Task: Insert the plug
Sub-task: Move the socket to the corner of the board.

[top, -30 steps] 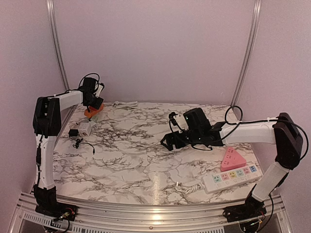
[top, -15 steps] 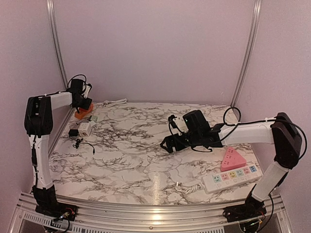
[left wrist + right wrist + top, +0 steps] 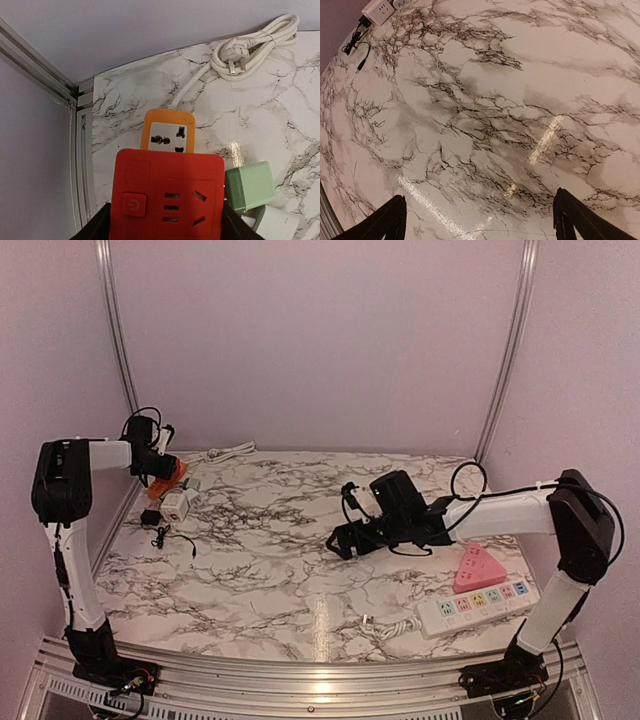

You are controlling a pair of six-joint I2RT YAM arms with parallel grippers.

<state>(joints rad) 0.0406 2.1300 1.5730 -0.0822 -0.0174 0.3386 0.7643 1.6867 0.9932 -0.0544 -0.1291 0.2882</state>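
Observation:
My left gripper [image 3: 166,222] [image 3: 150,462] is shut on a red socket block [image 3: 167,192], one black jaw on each side. An orange-rimmed white socket face [image 3: 168,133] shows just beyond the red face. In the top view the block looks orange [image 3: 168,473] and sits at the table's far left corner. Its white cable runs back to a coil ending in a white three-pin plug [image 3: 234,50] [image 3: 225,452] by the back wall. My right gripper [image 3: 482,220] [image 3: 340,538] hangs open over bare marble mid-table, holding nothing.
A green adapter [image 3: 250,185] and a white cube socket [image 3: 177,503] lie just right of the red block. A black adapter with a thin cable [image 3: 158,525] is nearer. At the front right are a pink triangular socket [image 3: 478,568] and a white power strip [image 3: 478,605]. A metal rail [image 3: 82,165] edges the table.
My left arm has swung left toward the corner, carrying the socket block and dragging its white cable along the back wall. The right gripper barely moved, still open.

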